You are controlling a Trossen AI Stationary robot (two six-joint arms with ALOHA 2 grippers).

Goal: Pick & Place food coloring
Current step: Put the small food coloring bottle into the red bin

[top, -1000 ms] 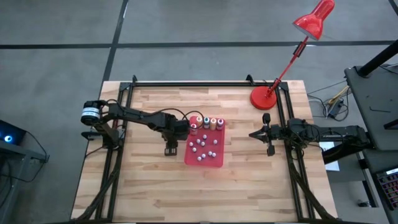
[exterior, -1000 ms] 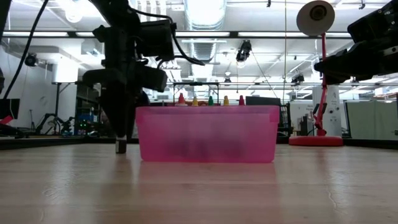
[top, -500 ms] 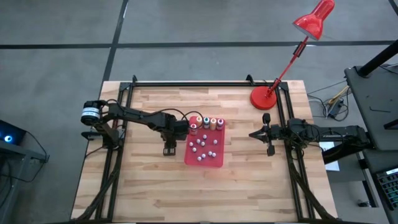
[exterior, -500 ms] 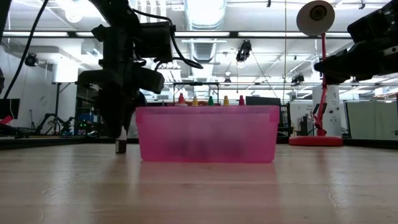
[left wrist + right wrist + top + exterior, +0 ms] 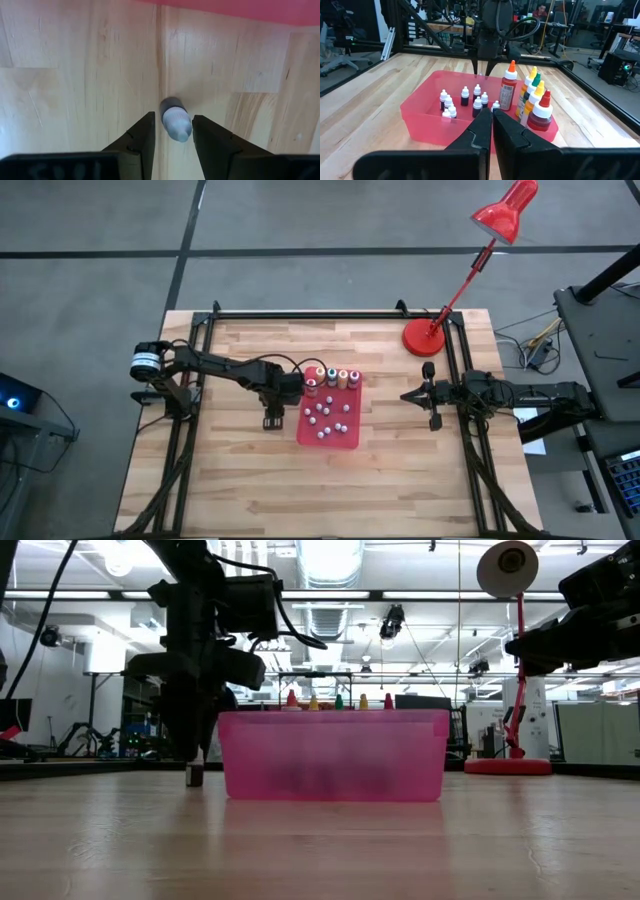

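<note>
Food coloring bottle (image 5: 175,119): upright on table (image 5: 240,470), left of red tray (image 5: 345,438)
Left claw (image 5: 172,135): spread around bottle
Right claw (image 5: 492,127): pressed together, frame right

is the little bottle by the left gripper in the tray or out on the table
Out. The small bottle stands on bare wood between the open left gripper fingers, beside the red tray, not in it.

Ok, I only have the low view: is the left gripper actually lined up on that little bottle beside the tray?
Observer: Yes. The left wrist view shows the bottle between the left gripper's open fingers, on bare wood.
Operator: What's in the tray?
Observer: From above, the tray holds many tiny capped bottles; taller bottles stand in a row at its far edge.
Operator: And the right arm?
Observer: The right gripper is shut, parked right of the tray.
</note>
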